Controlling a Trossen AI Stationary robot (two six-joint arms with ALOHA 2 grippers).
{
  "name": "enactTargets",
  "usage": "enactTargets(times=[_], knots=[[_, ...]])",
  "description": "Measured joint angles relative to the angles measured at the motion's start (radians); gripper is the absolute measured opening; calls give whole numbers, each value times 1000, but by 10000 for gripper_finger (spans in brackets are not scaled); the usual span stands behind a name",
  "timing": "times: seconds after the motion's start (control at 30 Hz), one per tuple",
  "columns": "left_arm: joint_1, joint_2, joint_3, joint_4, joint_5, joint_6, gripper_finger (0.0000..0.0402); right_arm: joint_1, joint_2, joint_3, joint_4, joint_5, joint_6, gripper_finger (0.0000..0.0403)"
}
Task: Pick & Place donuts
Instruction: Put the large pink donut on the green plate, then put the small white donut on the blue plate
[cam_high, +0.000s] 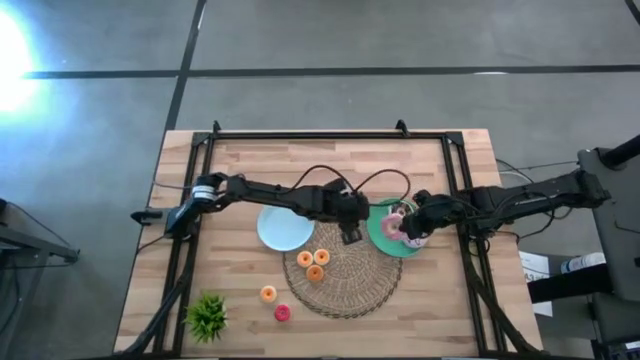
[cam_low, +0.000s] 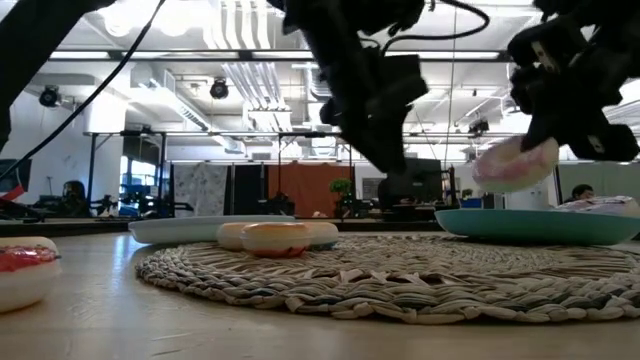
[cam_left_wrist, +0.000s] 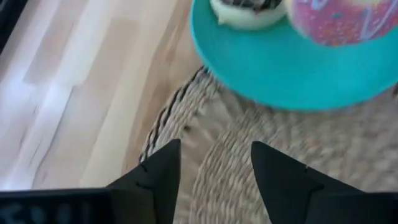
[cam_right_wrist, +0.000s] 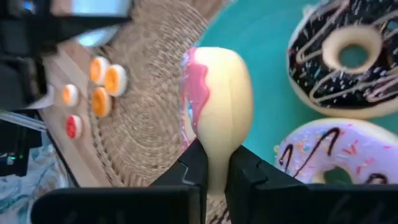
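My right gripper (cam_right_wrist: 214, 157) hangs over the green plate (cam_high: 385, 240) and is shut on the pink-frosted donut (cam_right_wrist: 214, 106). The dark brown donut (cam_right_wrist: 348, 56) and the lilac-white donut (cam_right_wrist: 339, 158) lie flat on that plate. My left gripper (cam_left_wrist: 214, 152) is open and empty above the woven mat (cam_high: 345, 280), just beside the plate's edge. Three tiny orange donuts (cam_high: 315, 262) sit on the mat. One orange donut (cam_high: 268, 293) and one red-pink donut (cam_high: 283, 312) lie on the wood. My right gripper pinches the pink-frosted donut by a section of its ring (cam_right_wrist: 217, 140), one finger on the frosted face and one on the pale underside. The donut stands on edge in the hold and is lifted clear above the plate (cam_low: 515, 165).
A light-blue plate (cam_high: 283, 228) lies left of the mat, under the left arm. A small spiky green plant (cam_high: 207, 316) stands at the near left corner. Black frame rails run along the table's left, right and far edges. Cables arc over the far middle.
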Motion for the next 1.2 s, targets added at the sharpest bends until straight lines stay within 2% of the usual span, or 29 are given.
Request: enactTargets(times=[0.2, 0.27, 0.4, 0.5, 0.6, 0.77, 0.9, 1.0, 1.1, 1.2], knots=[[-62, -165, -233, 90, 9, -51, 173, -4, 151, 3, 102, -42, -1, 25], [-76, -238, -325, 169, 6, -97, 173, -8, 203, 22, 107, -39, -23, 33], [-97, -399, -495, 257, 0, -215, 173, -17, 293, 51, 86, -40, -77, 72], [-111, -510, -601, 252, -1, -298, 173, -30, 346, 86, 63, -57, -105, 110], [-135, -600, -695, 256, -17, -350, 172, -46, 399, 130, -42, -85, -150, 141], [-192, -703, -803, 233, -101, -427, 172, -44, 447, 270, -253, -4, -277, 166], [-230, -739, -851, 224, -114, -477, 172, -46, 464, 385, -385, 89, -359, 178], [-266, -740, -867, 212, -113, -513, 172, -46, 470, 420, -435, 103, -385, 188], [-323, -729, -868, 211, -68, -549, 172, -40, 463, 426, -497, 138, -417, 197], [-427, -723, -866, 161, 6, -556, 172, -1, 431, 441, -515, 197, -476, 201]])
